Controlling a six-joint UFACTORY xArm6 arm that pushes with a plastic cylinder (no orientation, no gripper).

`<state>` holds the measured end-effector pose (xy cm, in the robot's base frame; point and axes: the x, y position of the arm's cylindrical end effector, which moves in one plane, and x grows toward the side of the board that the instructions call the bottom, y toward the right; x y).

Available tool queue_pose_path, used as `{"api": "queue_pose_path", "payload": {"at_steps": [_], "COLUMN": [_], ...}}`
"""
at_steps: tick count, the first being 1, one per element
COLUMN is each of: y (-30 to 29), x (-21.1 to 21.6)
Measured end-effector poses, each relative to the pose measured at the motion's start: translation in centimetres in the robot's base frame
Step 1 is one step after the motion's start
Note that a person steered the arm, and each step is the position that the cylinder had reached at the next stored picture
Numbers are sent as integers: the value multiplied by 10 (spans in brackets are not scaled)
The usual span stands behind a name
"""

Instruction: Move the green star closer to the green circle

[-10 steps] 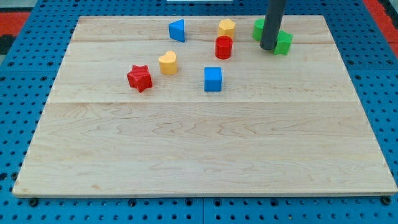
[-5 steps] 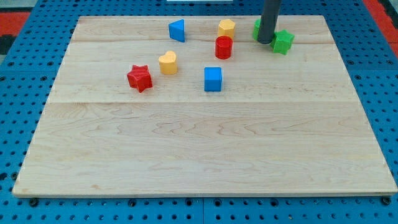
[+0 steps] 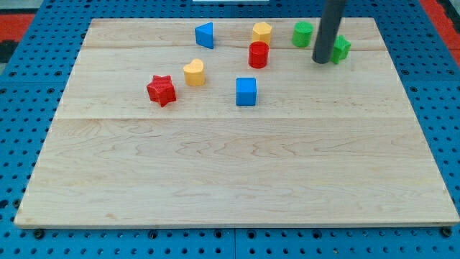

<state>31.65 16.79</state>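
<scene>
Camera view, upper right of the wooden worktop (image 3: 237,173). My tip (image 3: 323,61) rests just to the view's left of the green star (image 3: 341,48), whose left part the rod hides; whether they touch I cannot tell. My arm carries no jaws, only this rod. The green circle (image 3: 302,33) stands near the star, toward the view's upper left, with my rod between them. Further left lie the yellow hexagon (image 3: 261,32), red cylinder (image 3: 258,55), blue triangle (image 3: 205,34), yellow heart (image 3: 193,72), blue cube (image 3: 246,91) and red star (image 3: 162,90).
</scene>
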Motion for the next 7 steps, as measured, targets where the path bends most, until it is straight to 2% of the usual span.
{"api": "queue_pose_path", "payload": {"at_steps": [1, 2, 3, 4, 5, 6, 7], "y": [5, 17, 27, 44, 86, 76, 35], "x": [-5, -32, -3, -3, -25, -56, -54]}}
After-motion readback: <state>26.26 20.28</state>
